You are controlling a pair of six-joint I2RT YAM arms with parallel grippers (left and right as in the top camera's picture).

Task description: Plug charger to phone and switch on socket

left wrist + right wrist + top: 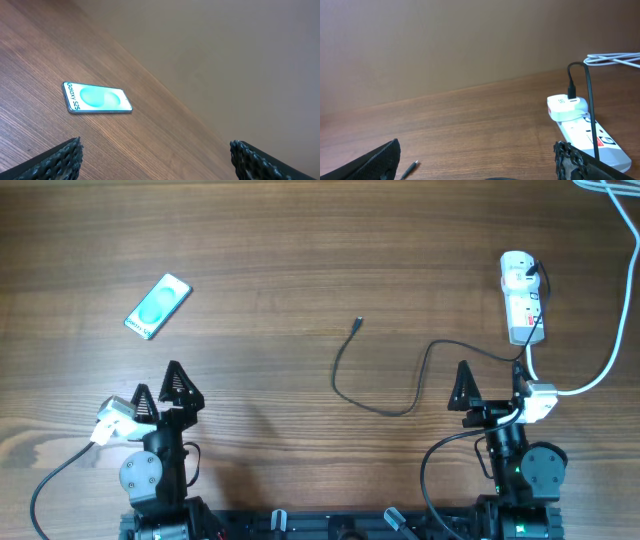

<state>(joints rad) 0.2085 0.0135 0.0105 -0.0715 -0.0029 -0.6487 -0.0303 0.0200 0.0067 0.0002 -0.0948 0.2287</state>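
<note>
The phone (158,306) lies flat at the far left with its cyan screen up; in the left wrist view the phone (96,98) sits ahead and left of my fingers. The charger (358,325) is a thin black cable whose plug tip lies loose mid-table and whose line curls right toward the socket (521,298). In the right wrist view the socket (585,135) carries a white adapter with the black cable plugged into it, and the charger tip (410,169) lies low left. My left gripper (158,380) (155,147) and right gripper (490,380) (477,150) are open and empty, well short of everything.
A thick white lead (615,340) runs from the socket's near end out along the right edge to the far corner. Brown wood-grain table (300,260) spreads between phone and socket. Beyond the table's far edge stands a plain brown wall (470,40).
</note>
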